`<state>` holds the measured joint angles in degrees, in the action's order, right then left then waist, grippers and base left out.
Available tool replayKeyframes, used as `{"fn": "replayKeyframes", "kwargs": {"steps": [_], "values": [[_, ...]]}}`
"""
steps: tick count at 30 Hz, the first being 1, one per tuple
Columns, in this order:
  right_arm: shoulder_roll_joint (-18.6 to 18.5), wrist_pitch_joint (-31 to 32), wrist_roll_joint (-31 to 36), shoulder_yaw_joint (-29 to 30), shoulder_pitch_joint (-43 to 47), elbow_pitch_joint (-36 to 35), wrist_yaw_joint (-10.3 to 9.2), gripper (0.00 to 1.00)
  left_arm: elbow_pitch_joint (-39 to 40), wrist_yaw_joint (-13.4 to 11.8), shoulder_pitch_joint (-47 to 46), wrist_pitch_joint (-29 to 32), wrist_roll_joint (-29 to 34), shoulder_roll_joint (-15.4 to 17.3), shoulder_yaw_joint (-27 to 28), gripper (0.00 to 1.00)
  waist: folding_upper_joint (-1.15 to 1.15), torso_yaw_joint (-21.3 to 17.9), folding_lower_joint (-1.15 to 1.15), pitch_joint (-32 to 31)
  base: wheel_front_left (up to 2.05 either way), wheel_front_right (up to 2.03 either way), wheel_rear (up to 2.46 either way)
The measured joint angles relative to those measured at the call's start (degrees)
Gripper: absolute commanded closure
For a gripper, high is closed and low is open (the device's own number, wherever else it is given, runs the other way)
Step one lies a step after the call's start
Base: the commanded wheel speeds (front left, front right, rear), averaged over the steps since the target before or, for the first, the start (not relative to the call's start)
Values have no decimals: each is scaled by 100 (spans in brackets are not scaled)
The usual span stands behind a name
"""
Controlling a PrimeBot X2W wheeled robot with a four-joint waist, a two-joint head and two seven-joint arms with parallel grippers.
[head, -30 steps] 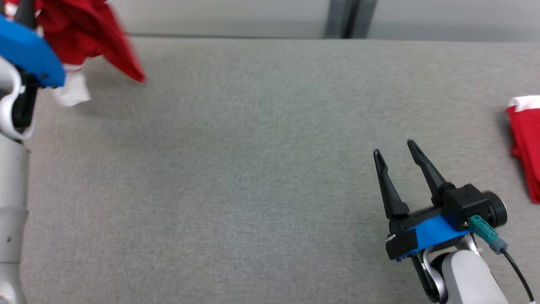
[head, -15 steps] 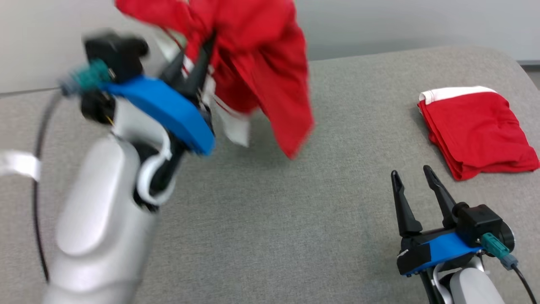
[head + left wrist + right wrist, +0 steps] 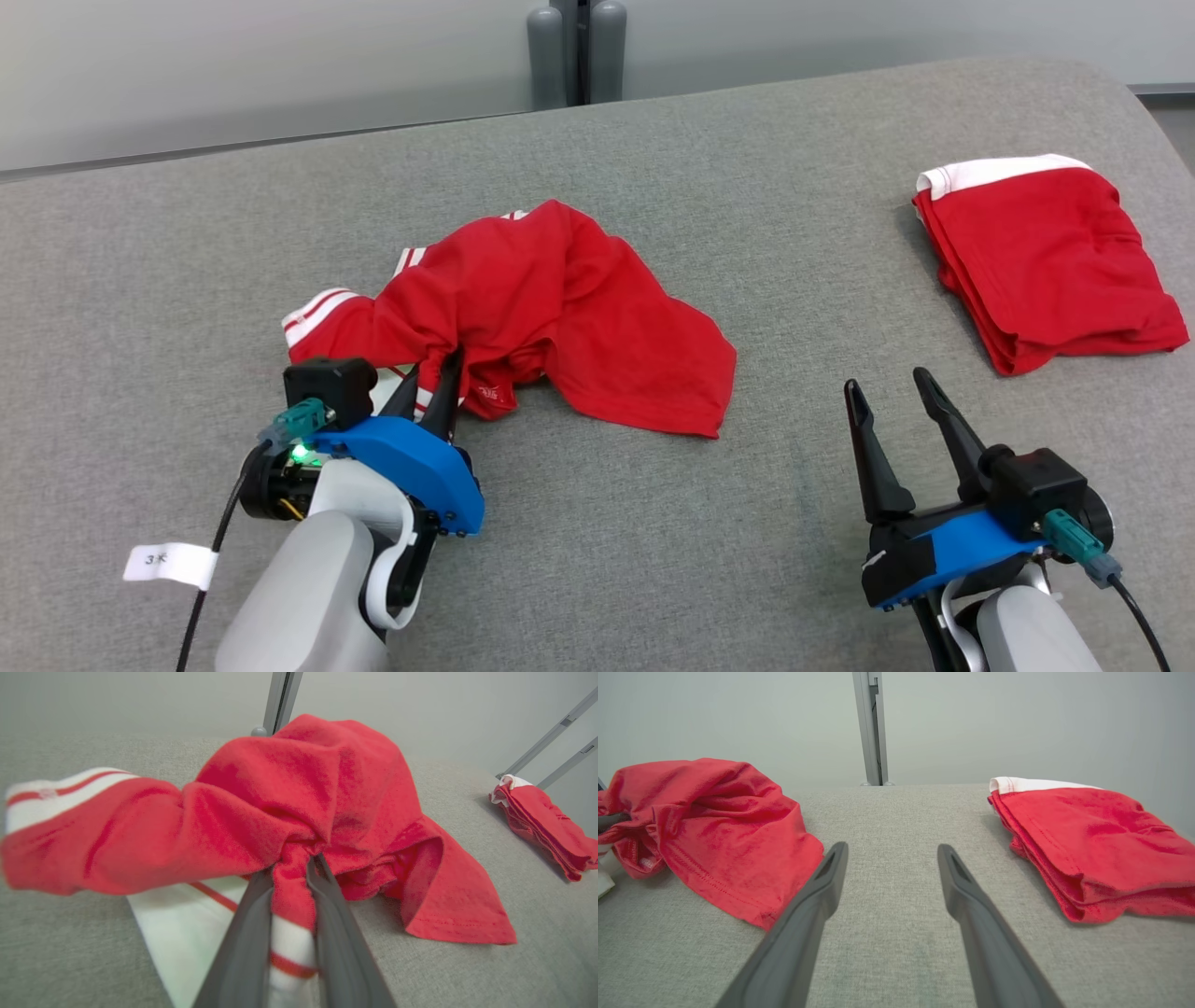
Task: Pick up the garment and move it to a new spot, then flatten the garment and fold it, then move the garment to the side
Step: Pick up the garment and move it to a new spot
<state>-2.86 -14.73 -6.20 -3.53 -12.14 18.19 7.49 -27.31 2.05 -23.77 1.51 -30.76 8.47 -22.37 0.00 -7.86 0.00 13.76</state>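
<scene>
Garment: the crumpled red cloth garment with white striped trim (image 3: 569, 308) lies heaped on the surface, centre-left of the head view. Its loose hem spreads toward the lower right of the heap.
Left gripper: the left gripper (image 3: 435, 375) is at the lower left of the head view. Its two dark fingers are drawn nearly together, pinching a bunched red-and-white fold at the near edge of the heap. The left wrist view shows that fold squeezed between them.
Right gripper: the right gripper (image 3: 885, 383) is at the lower right of the head view, fingers spread apart with nothing between them. It sits over bare surface, clear of both garments.
Second garment: a folded red cloth garment with a white band (image 3: 1046, 252) lies at the upper right, well apart from the heap.
Surface: a grey woven fabric surface (image 3: 747, 149) runs under everything.
Background: a grey upright post (image 3: 576, 42) stands at top centre, behind the far edge.
Tag: a small white paper tag (image 3: 171, 564) shows beside the left arm, bottom left.
</scene>
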Motion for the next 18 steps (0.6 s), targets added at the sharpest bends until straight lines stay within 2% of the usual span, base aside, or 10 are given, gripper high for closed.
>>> {"fn": "replayKeyframes", "kwargs": {"steps": [1, 2, 3, 8, 18], "values": [[0, -1, 0, -10, -1, 36, 0, 0, -55, 1, 0, -70, 12, -13, -10, 85, 0, 17, 0, -5, 0, 0, 0], [0, -4, 0, -18, -1, 71, 0, 0, -98, 5, -1, -134, 40, -26, -34, 37, 0, 38, 0, -15, 0, 0, 0], [-1, -5, 0, -26, -1, 105, 0, 0, -147, 8, -1, -211, 59, -46, -45, 0, 0, 61, 0, -34, 0, 0, 0], [0, -15, 56, -70, -47, 164, 0, 0, -249, 27, -7, -580, 118, -80, -65, 0, 0, 177, 0, -173, 0, 0, 0], [0, -23, 120, 22, 29, 130, 0, 0, 56, -48, 336, -1138, 166, 111, 21, 0, 0, 390, 0, -745, 0, 0, 0]]}}
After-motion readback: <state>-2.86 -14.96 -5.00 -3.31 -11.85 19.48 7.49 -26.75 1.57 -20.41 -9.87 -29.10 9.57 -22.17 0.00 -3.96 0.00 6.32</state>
